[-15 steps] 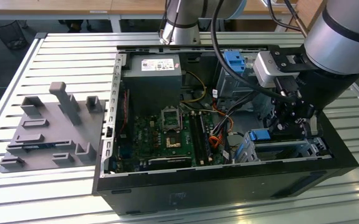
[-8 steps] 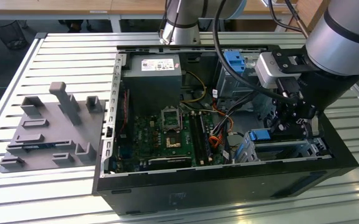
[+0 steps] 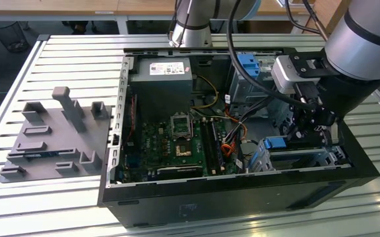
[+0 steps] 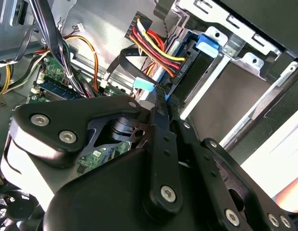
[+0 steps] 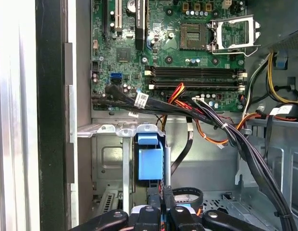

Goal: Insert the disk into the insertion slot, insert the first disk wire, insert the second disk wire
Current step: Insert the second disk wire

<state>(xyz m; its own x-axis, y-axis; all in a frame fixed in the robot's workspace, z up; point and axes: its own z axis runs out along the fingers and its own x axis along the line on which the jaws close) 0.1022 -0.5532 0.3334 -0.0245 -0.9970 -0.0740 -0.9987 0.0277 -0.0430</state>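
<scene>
We see the claw [image 4: 161,94] lowered inside the open computer case [image 3: 243,190], fingers pressed together on a light-blue wire plug [image 4: 143,85], just beside the disk [image 3: 274,144] seated in the insertion slot [image 3: 308,159], near the case's front corner on the slatted surface [image 3: 65,54].

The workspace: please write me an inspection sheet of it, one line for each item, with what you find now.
Surface: slatted white metal table; the open computer case lies on it.
Job's things: the disk, only its blue frame is visible, stands in the insertion slot, a grey perforated metal cage.
Clutter: grey fixture plate with upright posts, at the exterior view's left.
Gripper: the gripper is down inside the case by the drive cage, fingers closed around a small light-blue connector.
Cables: red, yellow and black wire bundle; black cable bundle crossing above the green motherboard.
Surroundings: wooden desks behind the table; dark bin.
</scene>
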